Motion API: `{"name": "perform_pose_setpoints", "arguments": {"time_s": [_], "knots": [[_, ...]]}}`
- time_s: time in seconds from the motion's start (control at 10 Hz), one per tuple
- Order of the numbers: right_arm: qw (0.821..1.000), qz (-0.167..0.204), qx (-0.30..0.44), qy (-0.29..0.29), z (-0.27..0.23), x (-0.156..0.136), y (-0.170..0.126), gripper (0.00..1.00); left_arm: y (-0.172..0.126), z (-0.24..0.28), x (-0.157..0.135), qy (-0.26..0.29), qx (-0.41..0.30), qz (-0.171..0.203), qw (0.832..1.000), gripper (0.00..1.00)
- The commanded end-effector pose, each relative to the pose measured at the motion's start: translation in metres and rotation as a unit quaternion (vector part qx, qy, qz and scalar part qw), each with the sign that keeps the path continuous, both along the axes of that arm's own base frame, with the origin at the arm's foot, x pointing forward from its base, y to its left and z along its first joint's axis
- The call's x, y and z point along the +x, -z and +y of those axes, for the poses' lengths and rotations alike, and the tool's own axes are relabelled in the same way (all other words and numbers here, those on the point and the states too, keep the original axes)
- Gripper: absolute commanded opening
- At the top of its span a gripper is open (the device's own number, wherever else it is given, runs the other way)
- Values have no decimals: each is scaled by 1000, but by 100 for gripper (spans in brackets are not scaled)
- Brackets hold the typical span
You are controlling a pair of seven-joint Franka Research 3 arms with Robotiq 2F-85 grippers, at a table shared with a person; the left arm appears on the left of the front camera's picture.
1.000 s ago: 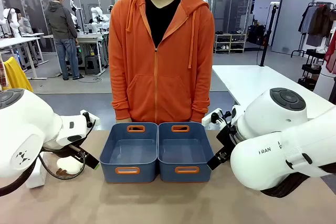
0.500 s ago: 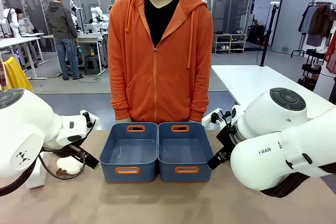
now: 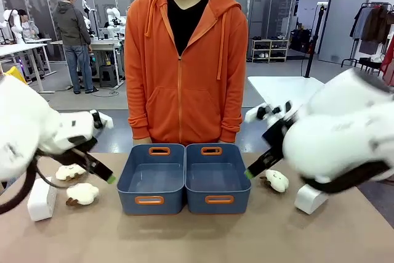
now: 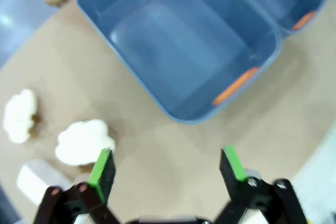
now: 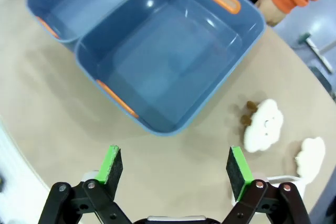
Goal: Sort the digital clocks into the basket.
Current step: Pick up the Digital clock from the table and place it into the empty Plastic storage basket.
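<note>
White smooth rounded clock (image 3: pixel 41 199) | slate-blue basket (image 3: pixel 169 205), orange handle holes | left gripper (image 4: pixel 167 162) apart | right gripper (image 5: pixel 174 165) apart

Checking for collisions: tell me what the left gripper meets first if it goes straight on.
The left gripper would probably meet the nearer basket's wall first, or table just short; depth unclear.

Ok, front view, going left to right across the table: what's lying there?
left digital clock → pair of plush toys → left basket → right basket → right plush toy → right digital clock
</note>
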State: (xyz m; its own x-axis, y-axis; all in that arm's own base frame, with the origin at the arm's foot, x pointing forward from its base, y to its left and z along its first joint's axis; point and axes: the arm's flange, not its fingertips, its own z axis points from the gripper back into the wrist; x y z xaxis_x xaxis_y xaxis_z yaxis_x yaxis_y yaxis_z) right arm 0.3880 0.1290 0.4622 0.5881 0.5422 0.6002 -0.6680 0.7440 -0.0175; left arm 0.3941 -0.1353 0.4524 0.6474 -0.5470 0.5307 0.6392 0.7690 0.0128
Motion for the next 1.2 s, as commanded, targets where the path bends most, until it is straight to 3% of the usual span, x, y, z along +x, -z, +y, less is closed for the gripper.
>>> {"name": "perform_pose_setpoints", "arguments": {"time_s": [0.0, 0.1, 0.3, 0.5, 0.7, 0.8, 1.1], "knots": [[998, 19, 49, -42, -82, -5, -45, 100, -64, 64, -11, 43, -19, 28, 999, 100], [994, 15, 89, -54, -116, -14, -60, 100, -84, 95, -18, 54, -50, 30, 997, 100], [992, -33, 111, -57, -167, -50, -74, 100, -104, 146, -43, 54, -119, -13, 991, 100], [991, -47, 113, -46, -200, -75, -82, 100, -105, 172, -63, 49, -141, -51, 987, 100], [989, -37, 138, -25, -197, -65, -80, 100, -94, 166, -55, 23, -162, -53, 985, 100], [993, -43, 109, -33, -209, -72, -92, 100, -116, 183, -63, 34, -136, -46, 989, 100], [993, -43, 109, -33, -209, -72, -92, 100, -116, 183, -63, 34, -136, -46, 989, 100]]}}
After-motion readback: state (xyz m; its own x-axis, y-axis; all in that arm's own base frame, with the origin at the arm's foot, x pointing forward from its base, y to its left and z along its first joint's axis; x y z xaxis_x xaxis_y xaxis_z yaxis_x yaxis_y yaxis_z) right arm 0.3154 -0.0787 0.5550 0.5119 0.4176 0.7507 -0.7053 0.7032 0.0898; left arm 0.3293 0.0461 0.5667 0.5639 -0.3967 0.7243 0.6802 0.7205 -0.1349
